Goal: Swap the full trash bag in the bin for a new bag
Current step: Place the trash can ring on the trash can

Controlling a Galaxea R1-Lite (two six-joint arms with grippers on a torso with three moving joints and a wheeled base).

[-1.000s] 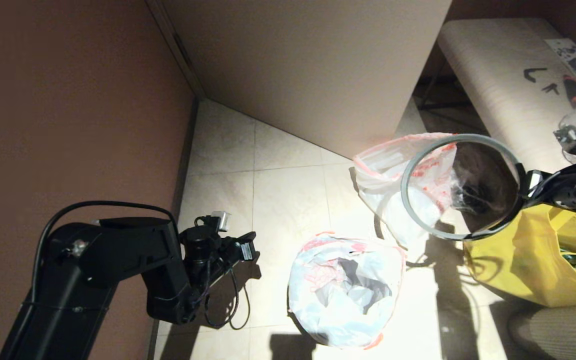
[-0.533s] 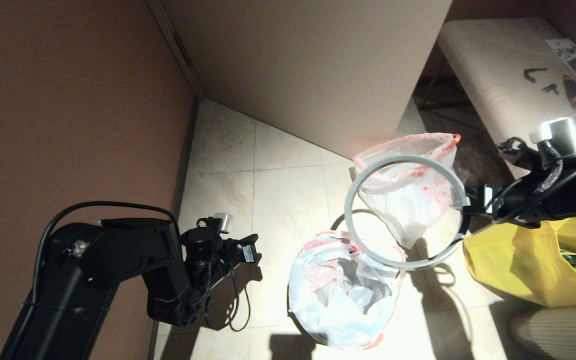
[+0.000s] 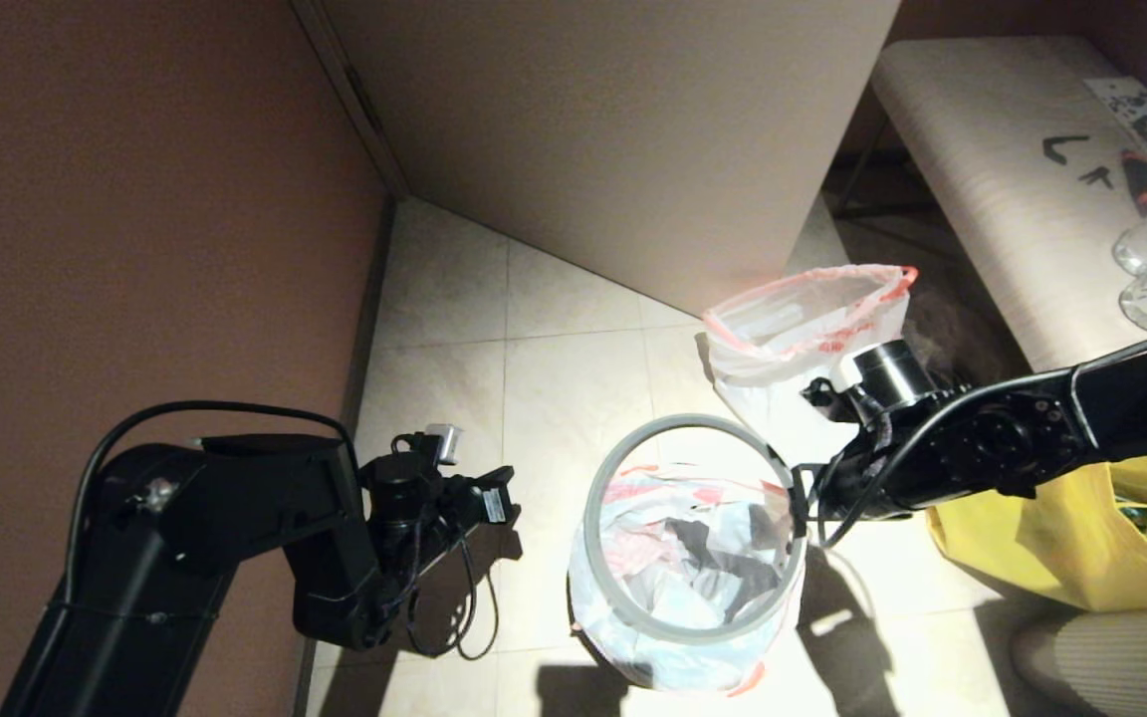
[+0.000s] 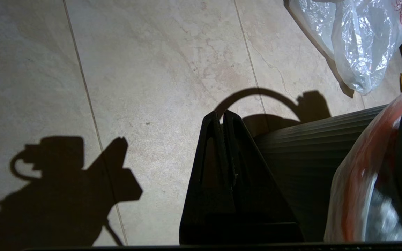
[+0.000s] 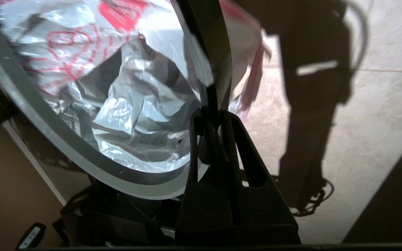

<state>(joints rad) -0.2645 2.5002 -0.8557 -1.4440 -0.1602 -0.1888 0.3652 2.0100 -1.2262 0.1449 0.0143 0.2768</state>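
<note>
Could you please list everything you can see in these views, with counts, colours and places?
bin: one, grey, on the floor at centre, lined with the new bag
new bag: one, white with red print, in the bin
hoop: one, grey, over the bin's mouth
full bag: one, white with red hem, on the floor behind the bin
tote: one, yellow, right of the bin
bench: one, pale, far right
left gripper: black, shut, idle left of the bin
right gripper: black, shut on the hoop

I swung my right gripper [image 3: 799, 495] with the grey hoop [image 3: 690, 530] leftward and down from beside the yellow tote [image 3: 1061, 548], and it is still moving over the bin's [image 3: 601, 652] bag-lined mouth.
</note>
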